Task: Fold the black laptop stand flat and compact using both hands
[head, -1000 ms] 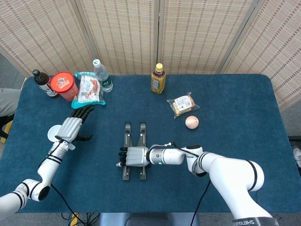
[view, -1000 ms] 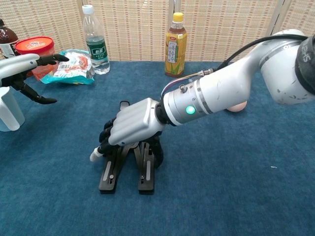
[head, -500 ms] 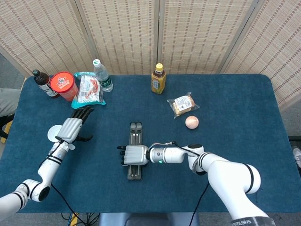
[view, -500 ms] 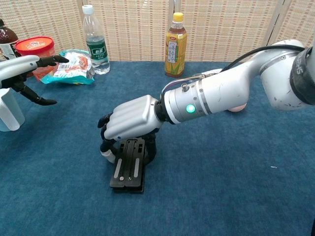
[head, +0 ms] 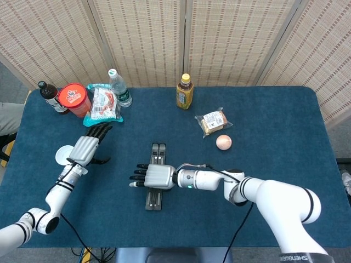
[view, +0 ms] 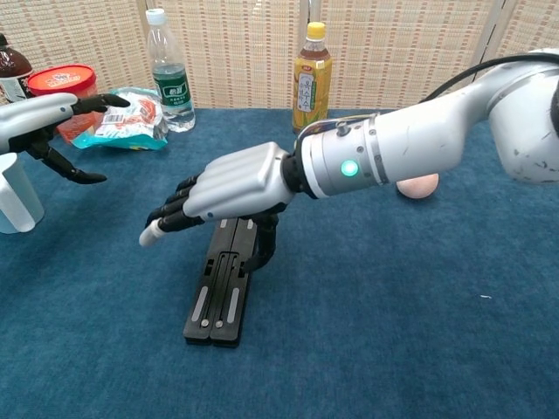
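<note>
Laptop stand [head: 156, 176] lies folded flat on the blue table [head: 274, 126].
The right hand [head: 152, 176] hovers over it, fingers spread, holding nothing; the left hand [head: 88, 148] is apart, also spread and empty.

The stand [head: 156, 175] lies mid-worktop [head: 285, 164], nearer the front edge, with the right hand [head: 151, 176] over it. The left hand [head: 88, 148] hovers toward the left edge. Bottles [head: 185, 91] and snacks [head: 213, 121] line the back edge.
</note>
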Available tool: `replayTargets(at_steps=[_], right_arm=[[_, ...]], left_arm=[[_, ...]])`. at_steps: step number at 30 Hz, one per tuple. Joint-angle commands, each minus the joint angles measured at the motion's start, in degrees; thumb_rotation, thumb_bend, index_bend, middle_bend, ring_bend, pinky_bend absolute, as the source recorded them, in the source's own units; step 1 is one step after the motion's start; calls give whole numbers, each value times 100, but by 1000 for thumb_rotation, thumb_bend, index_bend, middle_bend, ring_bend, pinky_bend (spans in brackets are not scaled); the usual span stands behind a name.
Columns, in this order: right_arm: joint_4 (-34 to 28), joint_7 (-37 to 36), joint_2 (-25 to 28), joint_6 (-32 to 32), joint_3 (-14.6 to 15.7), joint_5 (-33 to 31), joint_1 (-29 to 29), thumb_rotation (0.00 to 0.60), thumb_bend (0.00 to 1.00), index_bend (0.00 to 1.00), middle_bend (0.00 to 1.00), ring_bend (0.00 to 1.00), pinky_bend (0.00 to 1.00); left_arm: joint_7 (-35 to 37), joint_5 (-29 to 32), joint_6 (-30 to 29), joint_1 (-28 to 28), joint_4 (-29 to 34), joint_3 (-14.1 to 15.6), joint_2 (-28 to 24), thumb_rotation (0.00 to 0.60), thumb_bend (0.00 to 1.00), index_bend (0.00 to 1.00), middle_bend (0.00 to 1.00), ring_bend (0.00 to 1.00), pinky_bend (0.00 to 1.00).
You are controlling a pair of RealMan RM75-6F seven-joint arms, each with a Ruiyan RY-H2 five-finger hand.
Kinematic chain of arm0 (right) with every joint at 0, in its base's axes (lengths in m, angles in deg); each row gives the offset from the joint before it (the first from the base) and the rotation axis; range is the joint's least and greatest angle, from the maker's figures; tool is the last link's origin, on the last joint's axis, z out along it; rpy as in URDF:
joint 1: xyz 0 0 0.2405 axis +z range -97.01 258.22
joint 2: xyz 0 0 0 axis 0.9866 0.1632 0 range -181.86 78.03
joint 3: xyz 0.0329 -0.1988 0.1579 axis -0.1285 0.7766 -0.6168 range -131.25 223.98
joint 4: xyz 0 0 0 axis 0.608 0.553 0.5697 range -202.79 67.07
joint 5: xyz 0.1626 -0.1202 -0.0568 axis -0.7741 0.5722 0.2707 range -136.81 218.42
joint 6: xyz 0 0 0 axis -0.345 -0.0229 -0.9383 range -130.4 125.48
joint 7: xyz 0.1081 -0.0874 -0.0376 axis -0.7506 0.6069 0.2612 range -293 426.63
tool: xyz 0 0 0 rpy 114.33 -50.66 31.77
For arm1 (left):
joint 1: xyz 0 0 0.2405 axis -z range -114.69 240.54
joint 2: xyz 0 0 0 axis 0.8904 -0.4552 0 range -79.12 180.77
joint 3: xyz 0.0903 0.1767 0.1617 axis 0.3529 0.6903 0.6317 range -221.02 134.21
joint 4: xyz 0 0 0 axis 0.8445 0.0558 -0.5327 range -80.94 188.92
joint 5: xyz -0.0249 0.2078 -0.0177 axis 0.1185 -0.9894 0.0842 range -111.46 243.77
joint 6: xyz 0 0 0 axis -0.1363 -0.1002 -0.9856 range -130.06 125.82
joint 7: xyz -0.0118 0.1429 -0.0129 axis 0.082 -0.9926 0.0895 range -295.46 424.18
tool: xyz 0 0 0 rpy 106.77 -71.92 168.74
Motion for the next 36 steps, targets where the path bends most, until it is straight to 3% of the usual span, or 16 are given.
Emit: replayTargets(at_steps=[1, 9, 16, 23, 36], right_arm=[[-858, 899, 629, -130, -373, -748, -585, 600, 182, 0, 0, 0, 0], [-2694, 2758, 2078, -1000, -673, -2399, -2007, 600, 183, 0, 0, 0, 0], [-3379, 3212, 2890, -2023, -612, -3079, -3150, 600, 183, 0, 0, 0, 0], [-3694, 3512, 3177, -2923, -483, -3382, -4206, 600, 183, 0, 0, 0, 0], [-4043, 3934, 3166, -4449, -375, -3287, -5837, 600, 183, 0, 38, 0, 0]], left_arm=[[-223, 10, -99, -34, 191, -17, -133, 600, 178, 0, 0, 0, 0], [-851, 325, -294, -340, 896, -30, -761, 600, 178, 0, 0, 0, 0], [-1299, 811, -716, -878, 1423, -25, -1284, 600, 178, 0, 0, 0, 0], [-1761, 1092, -1474, -1521, 1902, 73, -1527, 600, 178, 0, 0, 0, 0], [-2512, 809, -2475, -2258, 2958, 373, -1728, 600, 178, 0, 0, 0, 0]])
